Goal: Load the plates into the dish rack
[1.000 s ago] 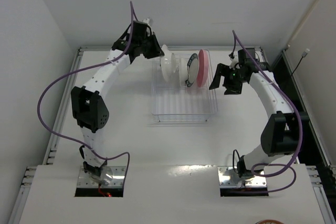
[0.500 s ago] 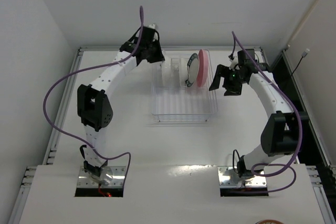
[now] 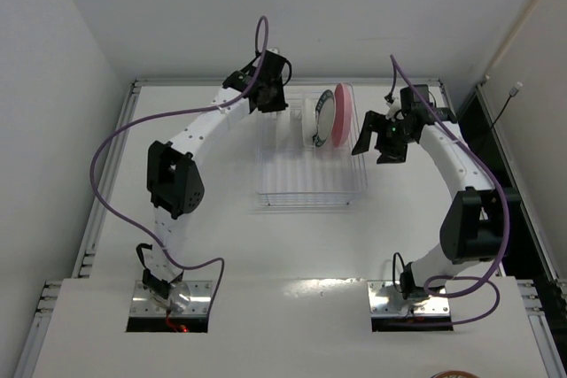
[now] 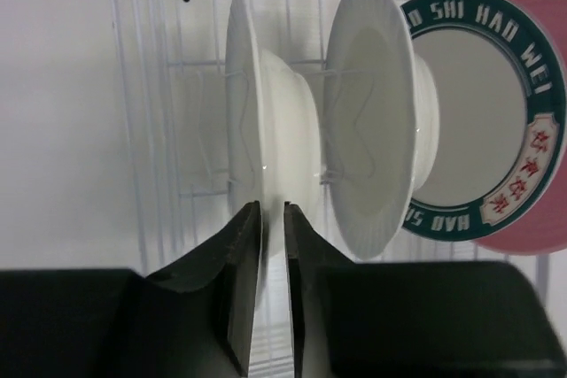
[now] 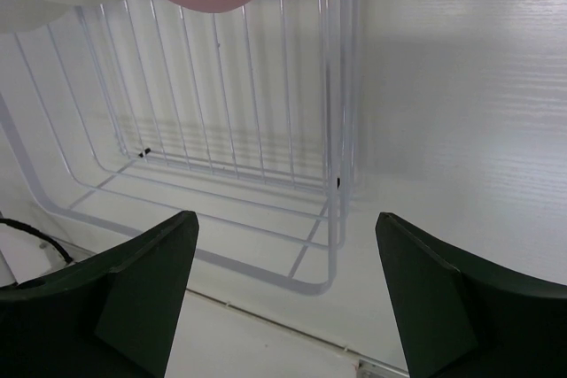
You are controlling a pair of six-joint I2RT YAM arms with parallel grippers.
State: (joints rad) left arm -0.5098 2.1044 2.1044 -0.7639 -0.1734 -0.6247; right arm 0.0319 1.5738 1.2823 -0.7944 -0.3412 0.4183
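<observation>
plates (image 3: 330, 118) stand on edge in the far part of the dish rack (image 3: 310, 185), which sits on the white tabletop (image 3: 230, 236) between the two arms, toward the far side. four plates are slotted between the upright prongs in a row from left to right: two white plates (image 4: 370, 121), then the patterned plate (image 4: 483, 130) with a dark teal rim bearing white lettering, then the pink plate (image 3: 345, 111) at the right end of the row. in the left wrist view the white pair stand apart from each other. the patterned plate's lettered face is turned toward them, and the pink plate just behind it shows as a crescent past its rim.

left pincer (image 4: 270, 212): jaws drawn together to a thin slit, the leftmost plate's rim between them. it hangs over the far left corner of the rack, its tips pointing at the edge of the leftmost white plate. whether the tips touch that plate cannot be told.

right pincer (image 5: 285, 223): jaws spread wide, gripping nothing. it hovers just off the right side of the rack, near the pink plate and apart from the wires. in the right wrist view the rack's right-hand wall and floor wires lie beyond the fingers (image 5: 142, 298), and the lower edge of the pink plate shows at the top.

a purple cable (image 3: 94, 174) runs along each arm.
</observation>
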